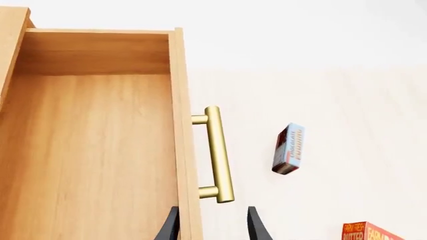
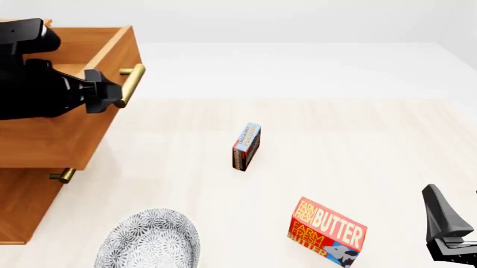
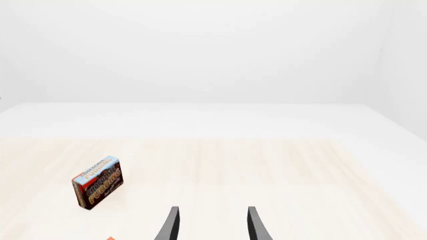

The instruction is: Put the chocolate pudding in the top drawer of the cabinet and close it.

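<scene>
The cabinet (image 2: 22, 206) stands at the table's left with its top drawer (image 2: 67, 131) pulled out and nothing showing inside it (image 1: 93, 150). My left gripper (image 1: 212, 227) is open and hovers just short of the brass handle (image 1: 217, 155), one finger over the drawer front and one outside it. In the front view that gripper (image 2: 108, 95) sits right beside the handle (image 2: 130, 84). The chocolate pudding (image 2: 247, 146) stands on edge mid-table, also seen as a small box (image 1: 288, 149) (image 3: 98, 182). My right gripper (image 3: 212, 227) is open and empty, low at the front right (image 2: 441, 223).
A red-and-yellow butter box (image 2: 328, 231) lies in front of the pudding, nearer my right arm. A patterned grey bowl (image 2: 149, 243) sits at the front left by the cabinet. The lower drawer's small handle (image 2: 63, 176) shows under the open drawer.
</scene>
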